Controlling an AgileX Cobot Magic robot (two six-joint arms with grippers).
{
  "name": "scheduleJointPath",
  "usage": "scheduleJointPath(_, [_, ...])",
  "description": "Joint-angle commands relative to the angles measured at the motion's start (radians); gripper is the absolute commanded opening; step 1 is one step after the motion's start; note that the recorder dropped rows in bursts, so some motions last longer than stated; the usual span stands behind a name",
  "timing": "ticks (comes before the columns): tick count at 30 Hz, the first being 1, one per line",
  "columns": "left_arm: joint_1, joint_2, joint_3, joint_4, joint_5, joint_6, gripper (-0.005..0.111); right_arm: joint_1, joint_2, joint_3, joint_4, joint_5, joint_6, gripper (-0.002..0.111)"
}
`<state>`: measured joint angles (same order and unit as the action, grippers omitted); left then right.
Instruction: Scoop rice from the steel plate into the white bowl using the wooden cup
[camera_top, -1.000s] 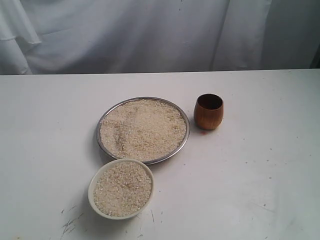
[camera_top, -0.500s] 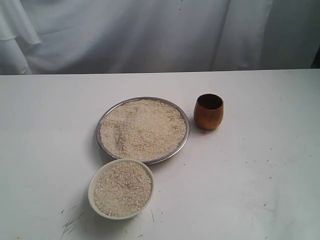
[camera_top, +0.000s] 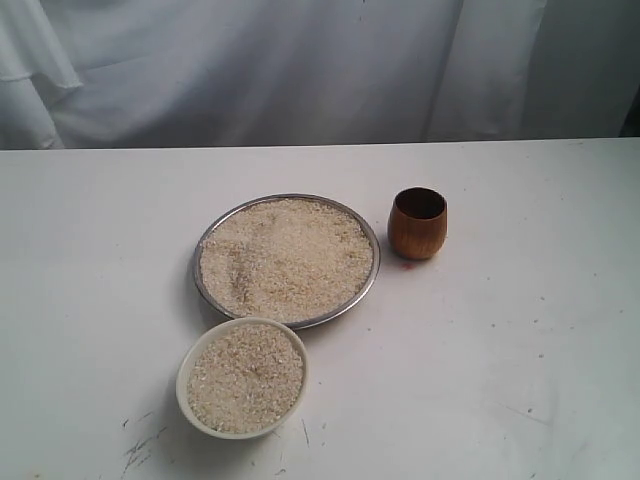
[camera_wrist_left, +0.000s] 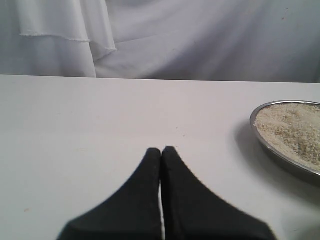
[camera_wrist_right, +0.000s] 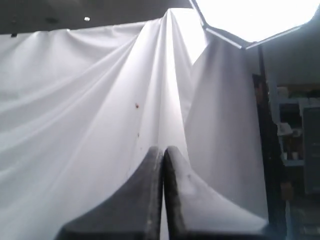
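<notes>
The steel plate (camera_top: 372, 285) lies in the middle of the table, spread with rice (camera_top: 285, 258). In front of it the white bowl (camera_top: 185, 400) is also heaped with pale grains. The wooden cup (camera_top: 417, 224) stands upright and empty just right of the plate. Neither arm shows in the exterior view. My left gripper (camera_wrist_left: 161, 150) is shut with nothing in it, well above bare table, with the steel plate's rim (camera_wrist_left: 272, 150) off to one side. My right gripper (camera_wrist_right: 163, 149) is shut and empty too, facing the white curtain, away from the table.
A white curtain (camera_top: 300, 70) hangs behind the table's far edge. Small dark scuff marks (camera_top: 140, 445) dot the white tabletop near the front. A bright light panel (camera_wrist_right: 255, 17) and shelving (camera_wrist_right: 300, 150) appear in the right wrist view.
</notes>
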<state>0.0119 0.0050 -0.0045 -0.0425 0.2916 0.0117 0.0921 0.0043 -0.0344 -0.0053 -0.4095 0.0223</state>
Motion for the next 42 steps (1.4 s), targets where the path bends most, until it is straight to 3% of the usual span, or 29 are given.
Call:
scheduleJointPath(1, [-0.002,-0.005,0.005,-0.001,-0.006,-0.003,0.0,-0.004,0.005,-0.106,0.194,-0.037,-0.177,0.0])
scheduleJointPath(13, [-0.002,-0.005,0.005,-0.001,-0.006,-0.003,0.0,-0.004,0.445,-0.401,0.256,-0.085,-0.191,0.0])
scheduleJointPath(22, [-0.002,-0.005,0.005,-0.001,-0.006,-0.003,0.0,-0.004,0.875,-0.602,0.014,-0.2,0.026,0.0])
scheduleJointPath(28, [-0.002,-0.005,0.005,-0.001,-0.006,-0.003,0.0,-0.004,1.12,-0.624,-0.079,-0.302,0.096,0.0])
scheduleJointPath(42, [-0.002,-0.005,0.005,-0.001,-0.006,-0.003,0.0,0.0,1.586,-0.624,-0.096,-0.325,0.101,0.0])
